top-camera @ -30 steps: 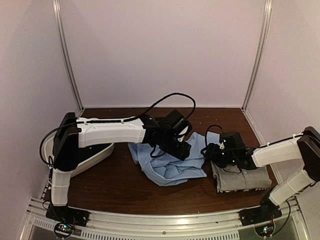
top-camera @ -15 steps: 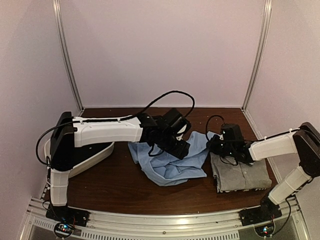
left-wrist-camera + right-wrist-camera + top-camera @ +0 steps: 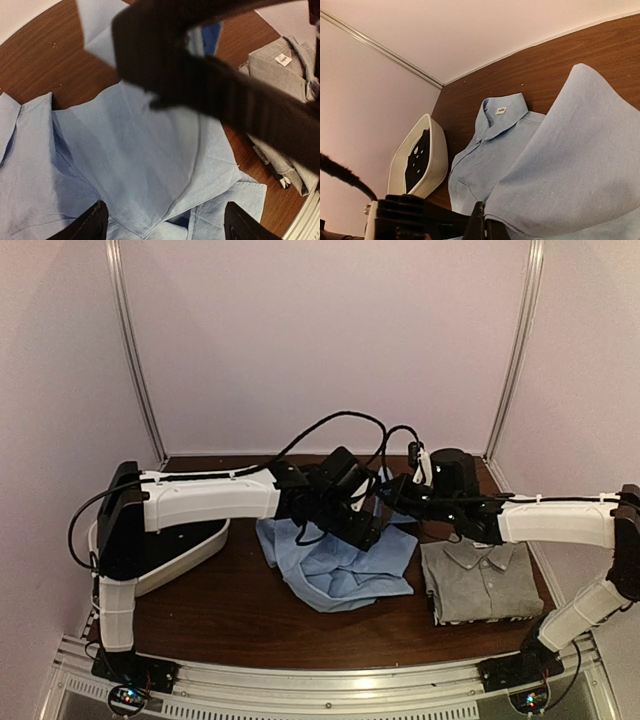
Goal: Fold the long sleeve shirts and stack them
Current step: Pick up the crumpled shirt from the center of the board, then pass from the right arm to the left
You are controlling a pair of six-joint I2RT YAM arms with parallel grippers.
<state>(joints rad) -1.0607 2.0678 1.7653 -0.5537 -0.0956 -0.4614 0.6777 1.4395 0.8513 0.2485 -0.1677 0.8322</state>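
The light blue long sleeve shirt (image 3: 345, 570) lies crumpled at the table's middle, and its collar (image 3: 502, 111) shows in the right wrist view. My right gripper (image 3: 487, 226) is shut on an edge of this shirt and holds a flap of it (image 3: 580, 165) up off the table. It reaches in from the right (image 3: 392, 498). My left gripper (image 3: 167, 220) hangs open just above the blue cloth with nothing between its fingers (image 3: 95, 225); from above it is over the shirt's far side (image 3: 368, 532). The grey long sleeve shirt (image 3: 480, 582) lies folded to the right.
A white basket (image 3: 190, 552) with dark contents stands at the left, beside the left arm's base. Pale walls close in the table on three sides. The right arm crosses close above the left gripper (image 3: 225, 95). Brown tabletop (image 3: 230, 610) shows in front of the shirts.
My right gripper shut on the blue shirt's right edge, lifted it and carried it left and back. The left gripper opened wider and shifted slightly back.
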